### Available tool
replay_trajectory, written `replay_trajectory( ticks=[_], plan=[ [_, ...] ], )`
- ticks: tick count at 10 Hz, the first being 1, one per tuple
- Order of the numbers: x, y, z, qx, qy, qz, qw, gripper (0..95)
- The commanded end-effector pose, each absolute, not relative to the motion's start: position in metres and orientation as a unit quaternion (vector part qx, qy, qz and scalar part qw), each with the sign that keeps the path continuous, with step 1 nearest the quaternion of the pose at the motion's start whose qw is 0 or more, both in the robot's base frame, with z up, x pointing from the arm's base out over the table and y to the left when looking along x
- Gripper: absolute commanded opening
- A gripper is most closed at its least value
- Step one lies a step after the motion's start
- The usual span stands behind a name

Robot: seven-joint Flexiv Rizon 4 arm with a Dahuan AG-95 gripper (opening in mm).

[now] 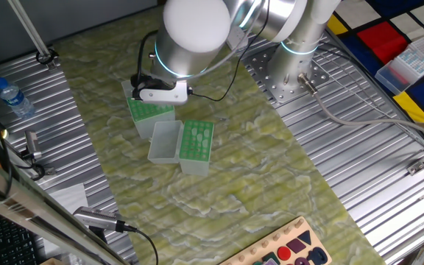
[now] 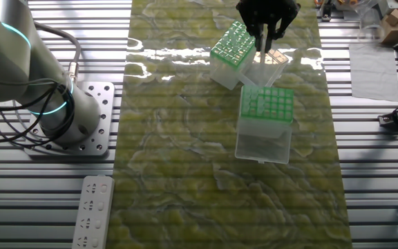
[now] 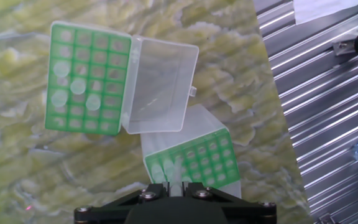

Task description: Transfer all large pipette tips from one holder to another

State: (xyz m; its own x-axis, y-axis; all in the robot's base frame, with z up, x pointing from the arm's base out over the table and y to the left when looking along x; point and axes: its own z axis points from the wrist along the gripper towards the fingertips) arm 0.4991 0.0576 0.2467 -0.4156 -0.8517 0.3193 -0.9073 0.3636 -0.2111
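- The end effector is seen at the bottom edge of the hand view, lowered over the near rack; its fingertips are closed on a pale pipette tip held above that rack.
- In the other fixed view the end effector is shown directly above the rack at the far end of the counter.
- More large pipette tips are seen just beside the gripped one, in the holes at the rack's front-left corner.
- Beyond the near rack, and touching or overlapping it in the hand view, a second rack is placed with its clear hinged lid laid open toward the end effector's right.
- Several pale round tip tops are seated in the far rack's left columns; its other holes are seen open.
- Farther off, ribbed metal plating is seen flanking the green mat.
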Motion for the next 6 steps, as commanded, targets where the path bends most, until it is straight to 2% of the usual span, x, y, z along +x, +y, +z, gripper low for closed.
replay_trajectory(
  ticks=[1, 2, 3, 4, 5, 6],
  plan=[
    [0.4992, 0.0565, 0.2445, 0.541, -0.819, 0.179, 0.072, 0.0],
    [0.4999, 0.0560, 0.2434, 0.547, -0.815, 0.180, 0.070, 0.0],
    [0.5005, 0.0554, 0.2423, 0.553, -0.811, 0.181, 0.067, 19.0],
    [0.5010, 0.0551, 0.2415, 0.556, -0.808, 0.182, 0.065, 19.0],
    [0.5012, 0.0548, 0.2409, 0.560, -0.806, 0.181, 0.063, 38.0],
    [0.5012, 0.0548, 0.2409, 0.561, -0.805, 0.180, 0.062, 38.0]
  ],
)
